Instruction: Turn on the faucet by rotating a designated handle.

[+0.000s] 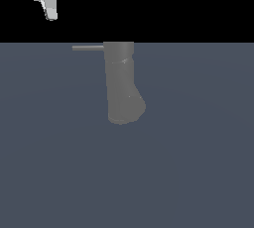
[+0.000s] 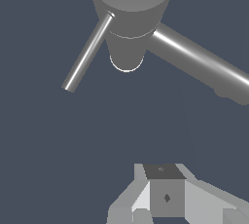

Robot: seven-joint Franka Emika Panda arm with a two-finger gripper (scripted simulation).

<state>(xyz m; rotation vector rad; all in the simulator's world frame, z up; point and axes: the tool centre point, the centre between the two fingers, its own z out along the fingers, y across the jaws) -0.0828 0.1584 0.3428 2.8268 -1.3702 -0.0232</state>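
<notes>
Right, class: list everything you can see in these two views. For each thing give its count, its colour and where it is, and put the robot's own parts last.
faucet: one, matte grey thick column, mid-scene on the floor, rounded end lowest in the exterior view.
handle: one, thin grey rod, sticking out from near the column's top toward the exterior view's left.
second rod: one, thicker grey, branching off the column; seen in both views.
floor: one, dark blue-grey, beneath everything.
gripper: one, white and grey, upper left of the exterior view, apart from the handle.

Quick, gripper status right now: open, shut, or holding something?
Gripper: holding nothing, clear of the handle and the faucet; open or shut cannot be told from these views.
</notes>
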